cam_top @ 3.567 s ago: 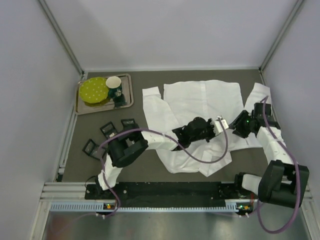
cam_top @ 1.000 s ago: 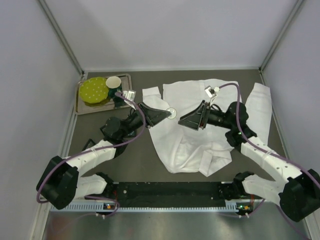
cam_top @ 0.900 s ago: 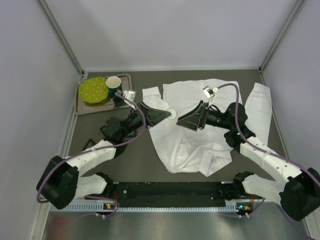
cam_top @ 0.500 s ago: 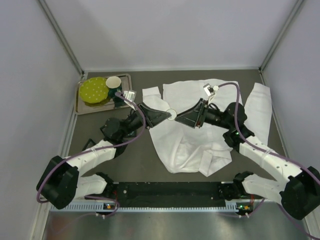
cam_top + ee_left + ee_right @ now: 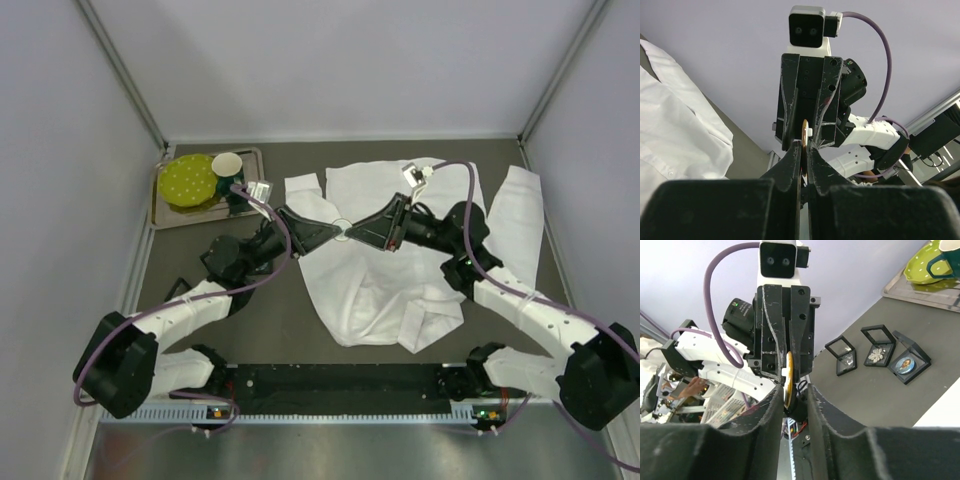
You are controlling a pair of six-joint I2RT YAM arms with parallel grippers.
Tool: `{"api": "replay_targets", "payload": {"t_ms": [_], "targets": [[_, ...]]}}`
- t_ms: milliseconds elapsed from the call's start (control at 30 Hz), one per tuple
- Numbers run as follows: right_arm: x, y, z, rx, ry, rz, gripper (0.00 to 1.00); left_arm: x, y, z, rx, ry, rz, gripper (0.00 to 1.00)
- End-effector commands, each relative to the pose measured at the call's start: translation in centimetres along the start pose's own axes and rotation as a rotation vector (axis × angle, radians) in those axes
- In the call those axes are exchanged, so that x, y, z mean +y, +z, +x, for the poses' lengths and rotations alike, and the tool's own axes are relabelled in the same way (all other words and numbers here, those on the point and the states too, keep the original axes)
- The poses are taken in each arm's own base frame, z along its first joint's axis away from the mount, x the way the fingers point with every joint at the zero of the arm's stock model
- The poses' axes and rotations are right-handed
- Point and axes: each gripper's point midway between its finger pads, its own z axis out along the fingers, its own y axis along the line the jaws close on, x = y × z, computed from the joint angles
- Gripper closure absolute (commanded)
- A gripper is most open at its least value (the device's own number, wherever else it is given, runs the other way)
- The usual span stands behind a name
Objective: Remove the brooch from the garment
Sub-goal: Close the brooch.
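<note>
Lifted above the shirt (image 5: 380, 290), the gold brooch (image 5: 804, 133) sits clamped in the left claw (image 5: 802, 150), the right claw (image 5: 791, 389) slightly apart around it, so probably a handover: right pinches, then left releases.

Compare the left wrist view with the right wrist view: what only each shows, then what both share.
Left wrist only: a stretch of the garment; the right wrist has at most a white corner. Right wrist only: three display cases, the tray with a green plate. Both: the brooch, edge-on, pinched by the left fingers, the right fingers flanking it.
</note>
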Motion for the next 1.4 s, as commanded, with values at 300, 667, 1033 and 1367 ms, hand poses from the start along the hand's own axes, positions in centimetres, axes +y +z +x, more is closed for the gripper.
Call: {"api": "replay_targets", "payload": {"t_ms": [300,667,1033,1367], "targets": [[1.6,0.3,-0.9,-0.030,-0.068,-0.019,1.00,-0.8,-0.5,-0.7,-0.003,0.109,-0.045,0.63],[1.7,0.3,-0.5,-0.015,-0.055,-0.036,1.00,-0.9,-0.5,-1.2,-0.008,0.151,-0.073,0.62],[1.1,0.4,0.0,0.010,-0.051,-0.022,1.00,-1.2,0.1,-1.4,-0.007,0.143,-0.039,0.73],[0.9,0.5,0.4,0.038,-0.044,-0.025,1.00,-1.5,0.2,-1.3,0.010,0.161,-0.027,0.92]]}}
